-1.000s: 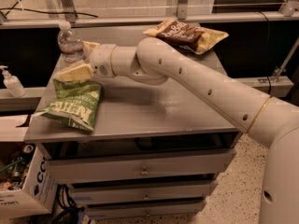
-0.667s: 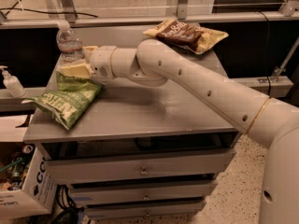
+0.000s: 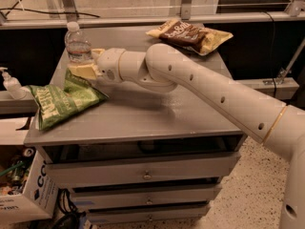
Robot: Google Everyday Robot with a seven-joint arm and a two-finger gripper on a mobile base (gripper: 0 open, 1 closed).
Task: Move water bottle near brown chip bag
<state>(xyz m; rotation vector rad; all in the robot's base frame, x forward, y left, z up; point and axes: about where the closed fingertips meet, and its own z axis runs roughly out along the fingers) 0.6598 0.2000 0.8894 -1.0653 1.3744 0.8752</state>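
Observation:
The water bottle [image 3: 77, 43], clear with a white cap, stands upright at the table's back left corner. My gripper [image 3: 89, 63] is at the bottle's lower part, right against it, with the arm [image 3: 200, 87] reaching in from the right. The gripper hides the bottle's base. The brown chip bag [image 3: 183, 32], dark with white lettering, lies at the back right of the table. The bottle and the brown bag are far apart.
A green chip bag [image 3: 62, 101] lies at the table's left front, partly over the left edge, just below the gripper. A small white pump bottle [image 3: 10, 84] stands on a ledge to the left. A cardboard box [image 3: 28, 194] sits on the floor at lower left. The grey table [image 3: 157, 118] has drawers.
The green chip bag has slid and turned to the left, toward the table's edge. The gripper stays at the bottle, which has shifted slightly to the right.

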